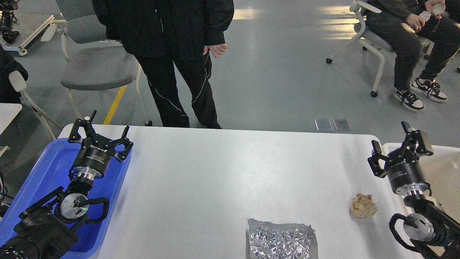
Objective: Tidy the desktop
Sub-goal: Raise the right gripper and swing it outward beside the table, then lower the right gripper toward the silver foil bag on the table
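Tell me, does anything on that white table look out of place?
Yes. A crumpled paper ball and a wrinkled sheet of foil lie loose on the desktop, near its right front, looking like litter.

**Two open grippers flank a desktop with foil and crumpled paper**

The white desktop point(222, 172) carries a crinkled silver foil sheet point(282, 239) at its near edge and a crumpled tan paper ball point(363, 206) just to the foil's right, apart from it. The left gripper point(100, 137) hangs over a blue tray point(39, 172), fingers spread. The right gripper point(399, 147), also spread, sits over an off-white bin point(444, 169). A person in black point(179, 54) stands behind the table.
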Controlling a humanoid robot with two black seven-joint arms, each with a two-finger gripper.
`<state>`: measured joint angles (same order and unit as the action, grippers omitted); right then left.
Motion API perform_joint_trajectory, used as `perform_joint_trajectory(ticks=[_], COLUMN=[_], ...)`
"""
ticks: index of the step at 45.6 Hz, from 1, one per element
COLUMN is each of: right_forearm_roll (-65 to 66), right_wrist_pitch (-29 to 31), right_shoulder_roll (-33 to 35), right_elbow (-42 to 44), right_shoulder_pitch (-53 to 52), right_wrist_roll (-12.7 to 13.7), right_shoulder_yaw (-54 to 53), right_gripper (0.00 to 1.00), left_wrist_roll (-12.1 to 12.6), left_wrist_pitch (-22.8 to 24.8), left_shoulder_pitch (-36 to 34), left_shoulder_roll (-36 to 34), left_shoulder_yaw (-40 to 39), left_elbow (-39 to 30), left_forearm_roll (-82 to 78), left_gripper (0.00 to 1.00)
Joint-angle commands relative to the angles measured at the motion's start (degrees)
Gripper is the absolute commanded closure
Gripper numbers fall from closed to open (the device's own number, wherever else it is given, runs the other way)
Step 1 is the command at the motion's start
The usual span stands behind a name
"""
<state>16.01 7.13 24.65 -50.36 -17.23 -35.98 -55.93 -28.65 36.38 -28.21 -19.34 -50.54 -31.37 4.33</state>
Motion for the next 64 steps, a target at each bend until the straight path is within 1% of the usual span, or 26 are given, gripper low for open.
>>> perform_joint_trajectory(ticks=[1,6,9,16,25,27,28,30,33,36,38,41,42,46,48,50,54,56,60,64], right_forearm_roll=[-1.76,-1.86,-1.86,-1.94,-1.86,-1.24,-0.89,-0.45,0.43,1.74,2.97,6.13,9.45,15.79,19.83,23.88,30.65,33.55,37.34,39.19], right_wrist_pitch=[5.18,3.34,2.46,3.24,6.23,6.67,6.93,7.55,8.25,8.96,9.31,9.75,10.1,11.85,13.26,15.63,22.56,24.86,25.83,26.01], right_shoulder_roll=[0.84,1.19,1.19,4.96,13.05,14.98,15.86,17.62,20.6,23.42,24.92,26.94,28.95,31.86,32.48,32.48,32.22,31.96,30.9,30.11], right_elbow=[-2.45,-7.82,-8.96,-9.93,-12.65,-12.92,-12.92,-12.92,-13.27,-13.97,-14.94,-17.39,-20.71,-27.32,-29.09,-30.14,-31.99,-32.17,-32.26,-32.52], right_shoulder_pitch=[1.32,2.9,2.99,2.9,1.15,-0.08,-0.87,-3.06,-6.49,-8.78,-10.36,-12.65,-13.78,-14.58,-14.94,-15.46,-15.9,-16.52,-18.71,-20.65], right_wrist_roll=[1.61,6.53,8.29,11.02,11.2,12.07,12.77,15.32,20.59,24.9,26.83,28.42,29.21,29.57,29.57,29.57,29.13,29.04,28.95,28.6], right_shoulder_yaw=[0.64,1.43,1.52,2.31,4.33,4.6,5.12,6.79,9.95,12.5,13.82,14.97,15.58,15.76,15.85,15.85,15.85,15.76,16.37,20.15], right_gripper=[0.0,0.0,0.0,0.0,0.0,0.0,0.0,0.0,0.0,0.0,0.0,0.0,0.0,0.0,0.0,0.0,0.0,0.0,0.0,0.0], left_wrist_roll=[0.0,0.0,0.0,0.0,0.0,0.0,0.0,0.0,0.0,0.0,0.0,0.0,0.0,0.0,0.0,0.0,0.0,0.0,0.0,0.0], left_wrist_pitch=[0.01,-0.08,0.01,0.19,0.27,0.27,0.27,0.27,0.27,0.27,0.27,0.27,0.27,0.36,0.36,0.36,0.36,0.36,0.36,0.36], left_shoulder_pitch=[0.0,0.0,0.0,0.0,-0.09,-0.09,0.0,0.0,-0.09,0.0,0.0,-0.09,0.0,0.0,0.0,0.0,0.0,0.0,0.0,0.0], left_shoulder_roll=[0.0,0.0,0.0,0.0,0.0,0.0,0.0,0.0,0.0,0.0,0.0,0.0,0.0,0.0,0.0,0.0,0.0,0.0,0.0,0.0], left_shoulder_yaw=[0.0,0.0,0.0,0.0,0.0,0.09,0.09,0.09,0.09,0.09,0.09,0.09,0.09,0.09,0.09,0.09,0.09,0.09,0.09,0.09], left_elbow=[0.0,0.0,0.0,0.0,0.0,0.0,0.0,0.0,0.0,0.0,0.0,0.0,0.0,0.0,0.0,0.0,0.0,0.0,0.0,0.0], left_forearm_roll=[-0.02,-0.02,-0.02,-0.02,-0.02,-0.02,-0.02,-0.02,-0.02,-0.02,-0.11,-0.11,-0.11,-0.11,-0.11,-0.11,-0.11,-0.11,-0.11,-0.11], left_gripper=[0.0,0.0,0.0,0.0,0.0,0.0,0.0,0.0,0.0,0.0,0.0,0.0,0.0,0.0,0.0,0.0,0.0,0.0,0.0,0.0])
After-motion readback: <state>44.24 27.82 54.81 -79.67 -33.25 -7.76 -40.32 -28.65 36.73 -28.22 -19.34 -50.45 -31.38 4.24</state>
